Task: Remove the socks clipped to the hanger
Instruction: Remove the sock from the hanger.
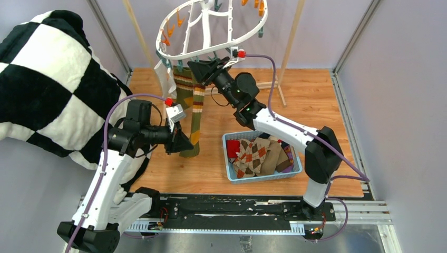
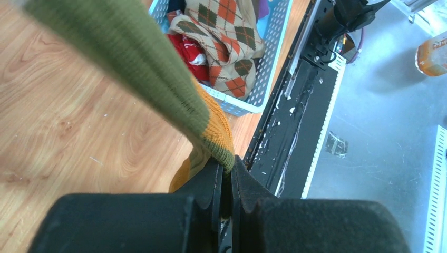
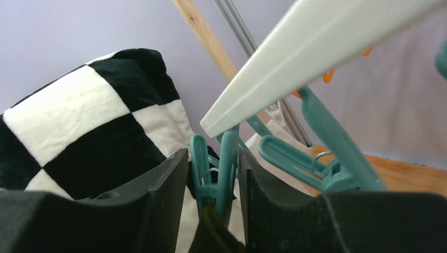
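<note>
The white oval hanger hangs at the back with orange and teal clips round its rim. Three socks hang from its near rim: an olive striped sock, a second striped one and a white one. My left gripper is shut on the olive sock's orange-and-green toe. My right gripper is up under the rim, its fingers pressing both sides of a teal clip that still bites the olive sock's top.
A blue basket on the wooden floor holds argyle and red socks. A big black-and-white checked blanket fills the left. Wooden rack legs stand behind the hanger. More teal clips hang right of the right gripper.
</note>
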Robot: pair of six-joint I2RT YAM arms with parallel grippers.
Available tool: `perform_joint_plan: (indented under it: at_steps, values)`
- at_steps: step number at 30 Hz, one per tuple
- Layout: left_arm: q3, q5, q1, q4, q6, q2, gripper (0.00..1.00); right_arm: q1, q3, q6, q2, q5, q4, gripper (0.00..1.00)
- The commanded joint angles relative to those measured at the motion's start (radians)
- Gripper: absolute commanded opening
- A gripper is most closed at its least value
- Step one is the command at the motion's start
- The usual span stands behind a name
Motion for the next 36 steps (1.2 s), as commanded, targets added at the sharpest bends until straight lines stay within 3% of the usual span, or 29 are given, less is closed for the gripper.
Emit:
perform_joint_plan:
  at_steps: [1,8,14,18,24,29,36]
  values:
    - [0.018,-0.041,-0.012,-0.033,0.023,-0.017,0.0,-0.02,-0.072,0.077,-0.095,-0.001,0.054,0.48]
    - [0.02,-0.158,-0.012,-0.033,0.096,-0.024,0.0,-0.031,-0.09,0.092,-0.144,-0.054,-0.013,0.67]
    - [0.013,-0.162,-0.013,-0.033,0.111,-0.026,0.0,-0.029,-0.09,0.034,-0.166,-0.09,-0.096,0.84]
    - [0.011,-0.142,-0.017,-0.033,0.104,-0.025,0.0,0.013,-0.128,-0.051,-0.19,-0.054,-0.13,0.84]
    - [0.011,-0.132,-0.023,-0.033,0.099,-0.027,0.0,0.087,-0.245,-0.208,-0.23,0.084,-0.072,0.75]
    - [0.012,-0.128,-0.025,-0.033,0.096,-0.036,0.0,0.134,-0.358,-0.28,-0.284,0.227,-0.018,0.8]
    - [0.018,-0.127,-0.029,-0.033,0.091,-0.033,0.0,0.135,-0.217,-0.291,-0.169,0.123,-0.06,0.8]
